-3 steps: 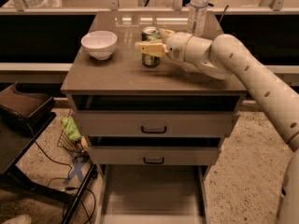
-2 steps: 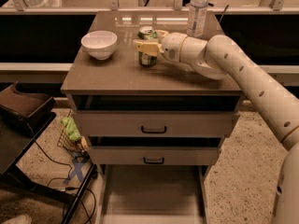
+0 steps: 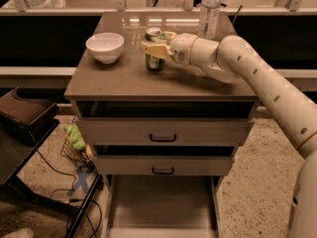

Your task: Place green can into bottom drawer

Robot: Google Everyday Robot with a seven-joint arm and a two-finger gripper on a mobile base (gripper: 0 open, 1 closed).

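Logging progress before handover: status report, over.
Hand at green can, upright on cabinet top. Bottom drawer open below. Bowl left, bottle behind: neither blocking.

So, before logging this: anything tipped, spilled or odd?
Nothing stands out. The small green metal can stands upright on the cabinet top, gripper at it; white round bowl and clear plastic bottle upright; wide bottom drawer open.

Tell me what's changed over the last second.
The pincer edged slightly left at the can, which seems nudged left with it. Bowl, bottle and open bottom drawer stayed put.
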